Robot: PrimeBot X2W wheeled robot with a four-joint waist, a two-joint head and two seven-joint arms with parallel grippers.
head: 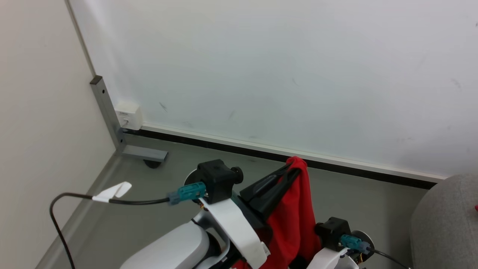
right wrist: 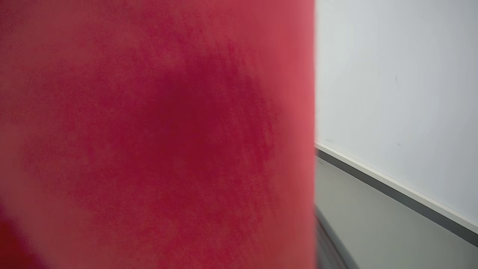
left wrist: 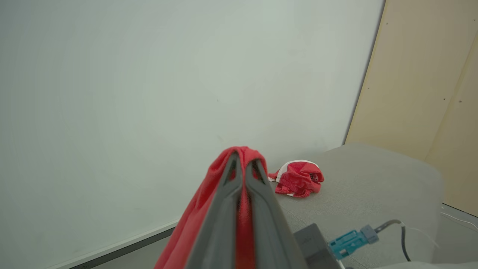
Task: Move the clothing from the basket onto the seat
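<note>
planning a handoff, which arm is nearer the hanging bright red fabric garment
Left: its fingers clamp the red fabric garment at its top; the right arm is beside the hanging part.

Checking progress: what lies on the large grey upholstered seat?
One crumpled red garment with white trim lies on the seat. In the left wrist view it shows just right of the left gripper and the red cloth it holds.

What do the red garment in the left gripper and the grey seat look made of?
Red garment: soft matte cloth, probably a knit; it hangs limp from the shut left gripper. Seat: light grey woven upholstery, matte, fine weave visible, edge rounded as if padded.
</note>
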